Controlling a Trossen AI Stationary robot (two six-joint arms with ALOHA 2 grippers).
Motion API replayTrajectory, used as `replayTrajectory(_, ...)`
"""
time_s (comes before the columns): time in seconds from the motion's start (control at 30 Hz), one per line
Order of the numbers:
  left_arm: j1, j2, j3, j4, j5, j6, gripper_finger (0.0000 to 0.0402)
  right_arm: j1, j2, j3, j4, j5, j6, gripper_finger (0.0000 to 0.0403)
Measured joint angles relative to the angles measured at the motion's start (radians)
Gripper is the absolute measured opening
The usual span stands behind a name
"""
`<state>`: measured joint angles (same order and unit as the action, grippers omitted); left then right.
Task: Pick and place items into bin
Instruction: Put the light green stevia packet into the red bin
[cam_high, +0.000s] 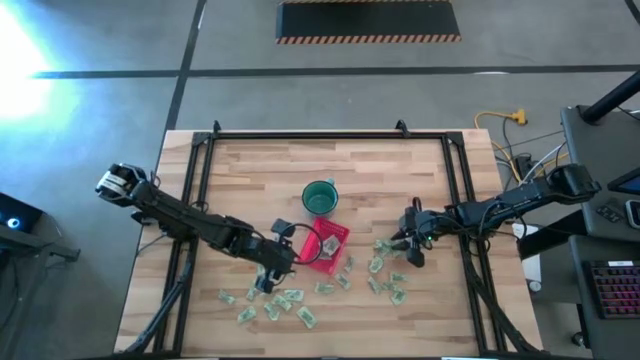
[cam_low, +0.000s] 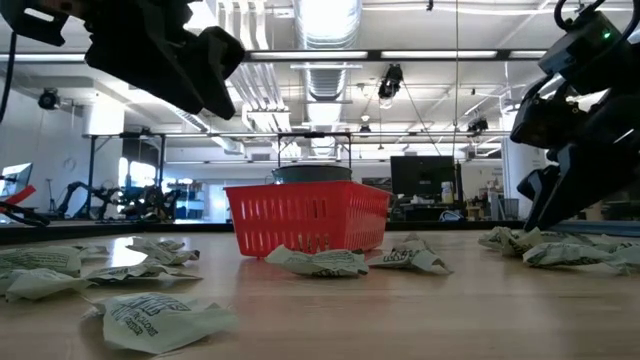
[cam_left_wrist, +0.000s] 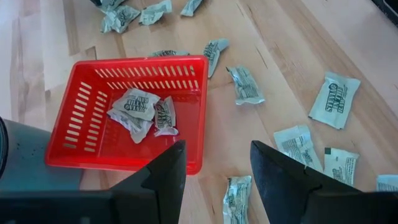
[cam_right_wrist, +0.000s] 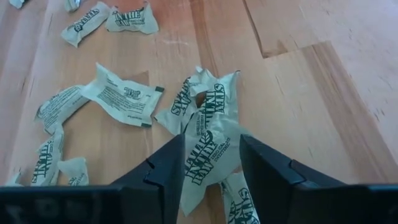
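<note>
Right gripper (cam_right_wrist: 211, 165) low over the wooden surface (cam_high: 260, 170), fingers (cam_right_wrist: 163, 171) parted around a crumpled green-and-white packet (cam_right_wrist: 208, 149) sitting between the tips, not clearly pinched; more packets (cam_right_wrist: 121, 93) lie loose just ahead of the fingers. Left gripper (cam_left_wrist: 214, 171) hovers beside the red bin (cam_left_wrist: 68, 130), fingers (cam_left_wrist: 283, 177) partly open with nothing between them, bin just ahead of the tips with a few wrapped packets inside (cam_left_wrist: 140, 112) and others scattered on the surface (cam_left_wrist: 334, 99) alongside. Dark-green cup (cam_high: 320, 197) stands touching or just behind the bin, far from both sets of fingers.
</note>
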<state>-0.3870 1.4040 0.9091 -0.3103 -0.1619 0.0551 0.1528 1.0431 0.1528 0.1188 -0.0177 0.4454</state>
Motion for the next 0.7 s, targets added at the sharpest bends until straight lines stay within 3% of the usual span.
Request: replayTrajectory(0.7,0.0,0.0,-0.005,0.003,0.0,0.0,0.0162,0.0,-0.002,0.085,-0.146,-0.006,-0.06,0.0153)
